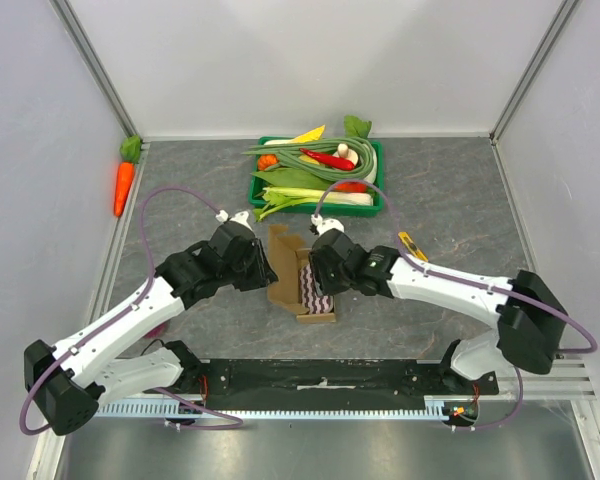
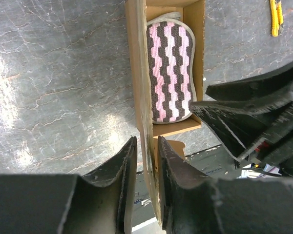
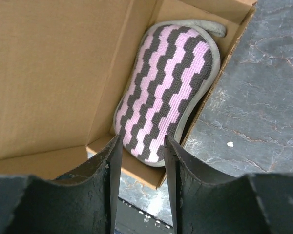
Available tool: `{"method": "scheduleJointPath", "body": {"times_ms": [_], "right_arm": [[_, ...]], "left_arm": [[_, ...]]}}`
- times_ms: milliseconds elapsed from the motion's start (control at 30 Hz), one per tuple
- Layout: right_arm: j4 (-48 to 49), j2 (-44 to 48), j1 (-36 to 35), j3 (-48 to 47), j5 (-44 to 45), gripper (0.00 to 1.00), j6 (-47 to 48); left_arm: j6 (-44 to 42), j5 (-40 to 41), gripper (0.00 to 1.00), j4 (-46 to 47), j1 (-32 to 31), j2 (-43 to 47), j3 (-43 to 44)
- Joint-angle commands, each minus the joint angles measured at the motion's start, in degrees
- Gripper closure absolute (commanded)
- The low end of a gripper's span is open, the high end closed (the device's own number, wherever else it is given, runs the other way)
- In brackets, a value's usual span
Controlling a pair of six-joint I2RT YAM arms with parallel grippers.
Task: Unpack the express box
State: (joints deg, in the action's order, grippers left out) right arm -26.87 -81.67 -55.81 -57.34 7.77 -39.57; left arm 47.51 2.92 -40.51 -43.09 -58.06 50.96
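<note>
Tabletop [image 1: 450, 190]: grey, marble-veined, enclosed by pale walls on three sides; carrying every item listed below.
Left arm [image 1: 130, 320]: white and black, reaching from the near-left base toward the centre; wrist just left of the express box.
Right arm [image 1: 450, 285]: same build, reaching from the near-right base; wrist just right of the express box.
Green tray [image 1: 378, 185]: far centre of the tabletop, loaded with vegetables, among them long green beans, leafy stalks, a red chilli and a white mushroom; just beyond the far end of the express box.
Express box [image 1: 283, 283]: plain brown cardboard, at the centre of the tabletop, between both wrists and on the near side of the green tray; upright on its base, top open, flaps folded outward, pad inside.
Left fingers [image 2: 123, 170]: set narrowly on either side of the long left panel of the express box, cardboard edge between them; firm clamp or slight clearance not determinable.
Right fingers [image 3: 107, 175]: parted, positioned over one short end of the express box, with the end of the pad visible in the gap; contact with the pad not determinable.
Pad [image 3: 168, 87]: pink and dark zigzag stripes, grey rim, lying flat on the box floor and covering most of it; grey loop at the end away from the right fingers.
Carrot [image 1: 124, 188]: orange with green top, at the far-left edge of the tabletop beside the wall, well apart from the express box.
Yellow tool [image 1: 412, 246]: small and slim, on the tabletop beside the right arm, right of the express box; type not discernible.
</note>
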Motion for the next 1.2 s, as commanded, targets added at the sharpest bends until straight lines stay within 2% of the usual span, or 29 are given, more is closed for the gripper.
{"method": "scheduleJointPath", "body": {"times_ms": [0,133,267,467,633,733,833,933,967,1000,1167], "right_arm": [[-0.55,-4.72,-2.1,-2.86,7.5,0.53,-3.4],[-1.25,-10.08,-3.07,-3.39,11.11,0.52,-5.77],[-3.09,-11.67,-4.04,-4.09,14.9,0.49,-6.83],[-1.44,-14.83,-4.04,-3.83,15.44,0.43,-7.36],[2.09,-17.02,-4.04,-2.07,14.38,0.42,-6.05],[2.61,-18.7,-4.04,-1.9,12.8,0.5,-5.78],[2.97,-18.7,-3.95,-1.46,11.83,0.66,-5.6],[3.05,-17.48,-3.95,-1.37,11.74,0.85,-5.17],[2.97,-16.95,-4.04,-1.28,11.74,0.97,-4.9],[2.97,-16.6,-4.04,-1.37,11.92,1.0,-4.81],[2.97,-13.79,-4.04,-1.63,12.71,1.0,-4.37]], "left_arm": [[1.36,-0.19,0.73,-0.09,0.2,1.63,-0.33],[0.75,-0.98,0.78,-0.44,0.2,2.25,-0.07],[0.31,-2.3,0.83,-0.53,0.2,1.64,0.46],[-0.4,-3.89,0.89,-0.45,0.2,1.2,0.28],[-0.4,-4.41,0.93,-0.45,0.2,1.81,-0.42],[-0.31,-4.41,0.95,-0.27,0.2,2.16,-0.69],[-0.22,-4.32,0.96,0.17,0.29,2.34,-0.77],[-0.48,-4.32,0.98,0.26,0.29,2.17,-0.77],[-0.66,-4.06,0.98,0.26,0.2,2.08,-0.69],[-0.75,-3.97,0.98,0.26,0.2,2.08,-0.77],[-1.01,-3.09,0.98,-0.18,0.2,1.99,0.45]]}}
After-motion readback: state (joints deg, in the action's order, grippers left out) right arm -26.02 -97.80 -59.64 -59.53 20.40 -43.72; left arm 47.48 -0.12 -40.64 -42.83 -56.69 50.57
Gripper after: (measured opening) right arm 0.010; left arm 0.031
